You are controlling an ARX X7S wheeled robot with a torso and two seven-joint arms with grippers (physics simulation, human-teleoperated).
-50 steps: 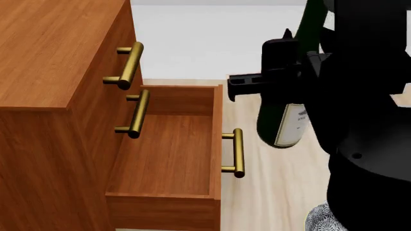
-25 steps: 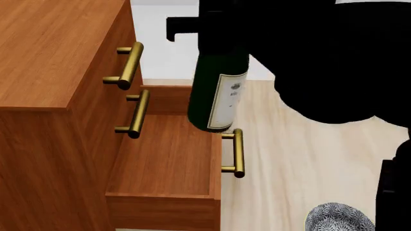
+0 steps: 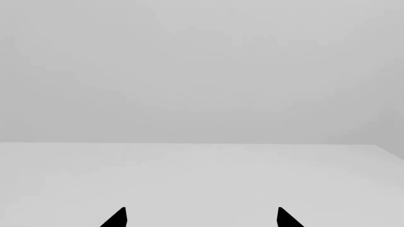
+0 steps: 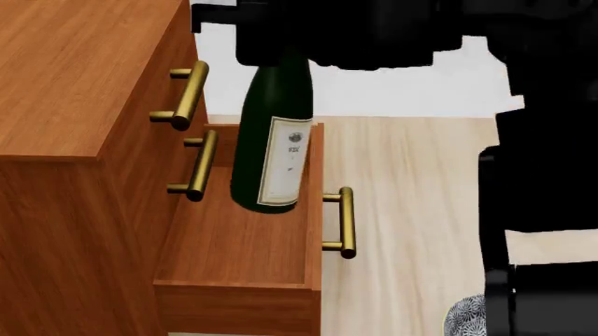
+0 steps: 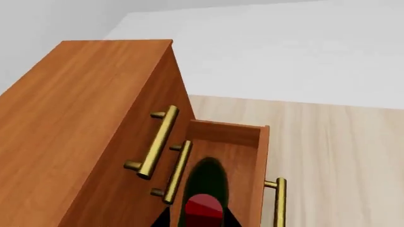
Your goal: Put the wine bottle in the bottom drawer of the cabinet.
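The dark green wine bottle, white label facing me, hangs nearly upright over the open bottom drawer of the reddish-brown cabinet. Its base sits inside the drawer's outline, near the front panel. My right gripper is shut on the bottle's neck from above. In the right wrist view I look down the bottle past its red cap, with black fingers on either side and the drawer below. My left gripper is open, holding nothing and facing a blank grey wall.
The two upper drawer fronts, each with a brass handle, are closed. The bottom drawer's brass handle sticks out over the pale wood floor. A patterned bowl lies at the lower right, partly behind my black arm.
My right arm has carried the bottle leftward, from over the floor beside the drawer handle to above the open bottom drawer. The drawer and cabinet have not moved.
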